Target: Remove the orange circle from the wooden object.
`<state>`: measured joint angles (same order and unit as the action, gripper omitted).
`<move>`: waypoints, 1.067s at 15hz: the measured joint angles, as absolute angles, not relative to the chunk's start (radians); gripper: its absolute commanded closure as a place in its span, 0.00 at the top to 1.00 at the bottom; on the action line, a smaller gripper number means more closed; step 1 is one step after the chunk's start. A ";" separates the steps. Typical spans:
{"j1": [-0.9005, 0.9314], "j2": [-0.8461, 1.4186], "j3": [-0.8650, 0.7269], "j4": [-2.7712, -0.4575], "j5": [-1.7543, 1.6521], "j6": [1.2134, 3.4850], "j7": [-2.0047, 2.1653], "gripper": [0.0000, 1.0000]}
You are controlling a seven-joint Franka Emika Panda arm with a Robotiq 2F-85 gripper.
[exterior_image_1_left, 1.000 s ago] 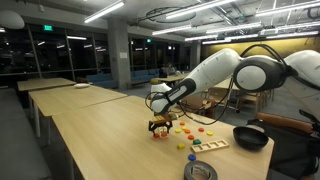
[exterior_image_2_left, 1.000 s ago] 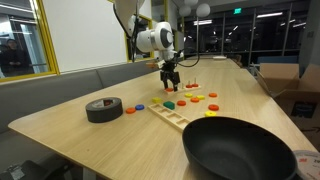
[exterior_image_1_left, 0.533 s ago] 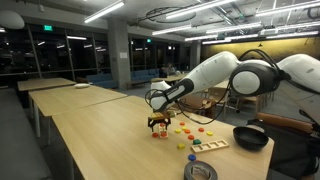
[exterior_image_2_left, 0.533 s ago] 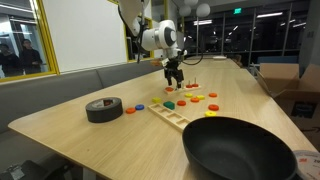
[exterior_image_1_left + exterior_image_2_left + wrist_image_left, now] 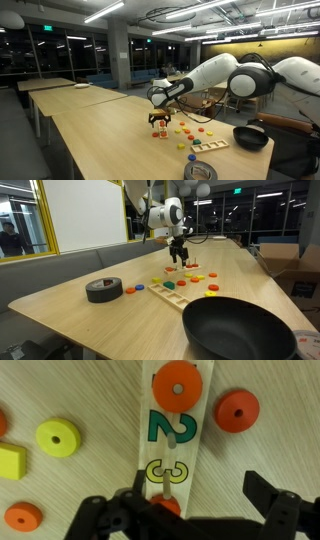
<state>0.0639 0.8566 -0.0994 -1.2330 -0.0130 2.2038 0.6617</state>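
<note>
In the wrist view the gripper (image 5: pixel 200 496) hangs over a pale wooden strip, its two dark fingers (image 5: pixel 262 495) spread wide, with a broad gap between them and nothing pinched across it. The orange circle (image 5: pixel 166 508) sits just beside the finger on the yellow disc's side, partly hidden under the gripper's body. Whether that finger touches it cannot be told. The circle lies at the near end of a thin pale peg (image 5: pixel 172 478) that stands at the number 3 printed on the wooden object (image 5: pixel 195 455), so it is at the peg and not off to the side.

Further along the strip comes the number 2, and then another orange disc (image 5: pixel 178 388) with a hole, resting on the strip's far end. A red disc (image 5: pixel 236 410) lies on the table just beside the strip. On the opposite side lie a yellow disc (image 5: pixel 57 437), a yellow square block (image 5: pixel 10 460) and an orange disc (image 5: pixel 22 517).

In both exterior views the gripper (image 5: pixel 158 119) (image 5: pixel 179 254) points down, above scattered coloured pieces on the long wooden table (image 5: pixel 60 305). A black bowl (image 5: pixel 235 330) and a roll of dark tape (image 5: pixel 104 289) stand well apart from it.
</note>
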 measured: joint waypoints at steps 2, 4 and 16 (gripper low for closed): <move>0.056 0.877 -0.099 -1.207 -0.004 2.203 0.662 1.00; 0.050 0.901 -0.099 -1.178 0.004 2.203 0.662 1.00; 0.027 0.976 -0.099 -1.043 0.019 2.196 0.662 1.00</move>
